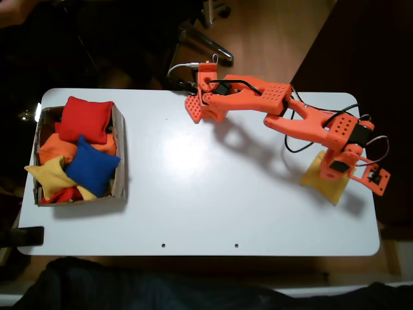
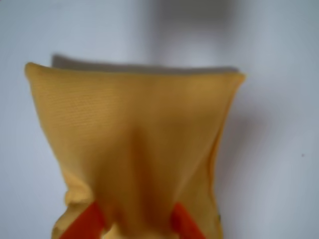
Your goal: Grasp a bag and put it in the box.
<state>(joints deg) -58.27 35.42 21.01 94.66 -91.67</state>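
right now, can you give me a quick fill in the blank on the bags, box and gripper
1. The gripper is pinching the golden-yellow bag between its two ____ fingers.
2. In the fixed view, the box sits at the table's ____ end.
3. On top of the pile in the box lies a red beanbag and a ____ one.

Missing words: orange; left; blue

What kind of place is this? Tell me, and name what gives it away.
Probably a home or office hobby corner, not a factory: a white table on a wood floor, an office chair base behind it, and a small orange arm sorting beanbags into a cardboard box.
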